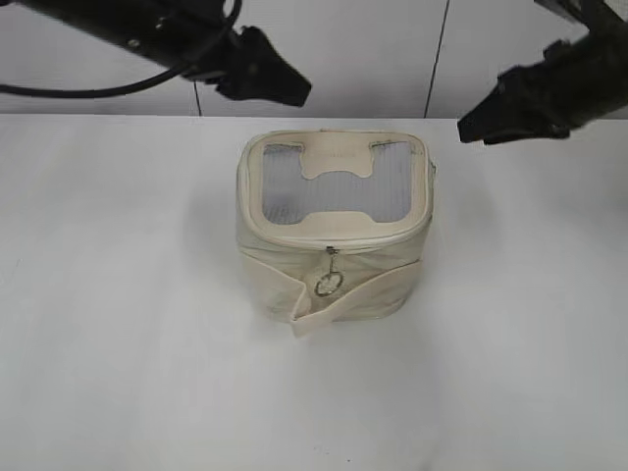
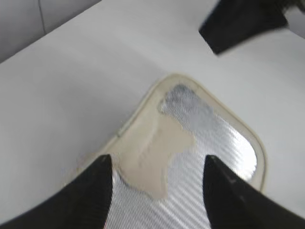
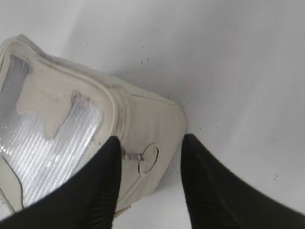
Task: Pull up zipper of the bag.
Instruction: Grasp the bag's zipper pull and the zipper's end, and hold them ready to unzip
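The cream boxy bag [image 1: 334, 285] stands in the middle of the white table, with its grey ribbed window [image 1: 339, 186] facing up. The zipper [image 1: 332, 251] runs along the top panel's front edge, and a silver slider with a ring pull [image 1: 328, 285] hangs down the front. My left gripper [image 1: 294, 91] hovers above and behind the bag's left. In the left wrist view it [image 2: 156, 164] is open over the window [image 2: 209, 143]. My right gripper [image 1: 469, 126] hovers behind the bag's right. In the right wrist view it [image 3: 151, 140] is open above a ring pull [image 3: 147, 158] on the bag's side.
A loose cream band [image 1: 343, 299] wraps the bag's front and sticks out at the lower left. The white table [image 1: 118, 324] stretches around the bag. A white wall [image 1: 392, 49] stands behind it. The right arm shows in the left wrist view [image 2: 238, 24].
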Controlling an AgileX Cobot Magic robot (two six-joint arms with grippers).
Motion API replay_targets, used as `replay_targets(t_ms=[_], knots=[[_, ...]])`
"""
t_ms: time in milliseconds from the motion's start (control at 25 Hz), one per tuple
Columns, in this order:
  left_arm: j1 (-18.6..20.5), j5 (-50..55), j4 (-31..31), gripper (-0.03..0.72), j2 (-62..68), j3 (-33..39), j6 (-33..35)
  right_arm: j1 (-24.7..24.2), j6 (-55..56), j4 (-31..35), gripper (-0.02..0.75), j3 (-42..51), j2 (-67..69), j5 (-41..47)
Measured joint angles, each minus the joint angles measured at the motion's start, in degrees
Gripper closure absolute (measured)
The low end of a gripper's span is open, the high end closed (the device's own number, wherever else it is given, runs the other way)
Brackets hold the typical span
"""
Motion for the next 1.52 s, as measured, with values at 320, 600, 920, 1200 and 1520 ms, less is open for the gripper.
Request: replay_targets(t_ms=[320,600,920,1200,1520], knots=[[-0.5,21.3,2.0,0.23,25.0,-35.0,-3.9,0.0,-38.2,34.5,0.227,27.2,-9.1,-12.8],[-3.0,23.8,7.6,0.23,33.2,-43.1,-7.2,0.0,-43.3,39.0,0.199,28.0,-8.5,-13.1],[-3.2,24.3,8.2,0.61,35.3,-44.0,-8.0,0.0,-48.4,41.2,0.225,28.0,-2.2,-13.1],[-3.3,24.6,8.6,0.633,35.6,-44.7,-8.3,0.1,-61.0,51.1,0.251,27.6,3.6,-9.6],[-3.2,24.6,8.9,0.635,35.7,-44.9,-8.9,3.3,-62.3,52.0,0.259,21.9,8.8,-10.1]])
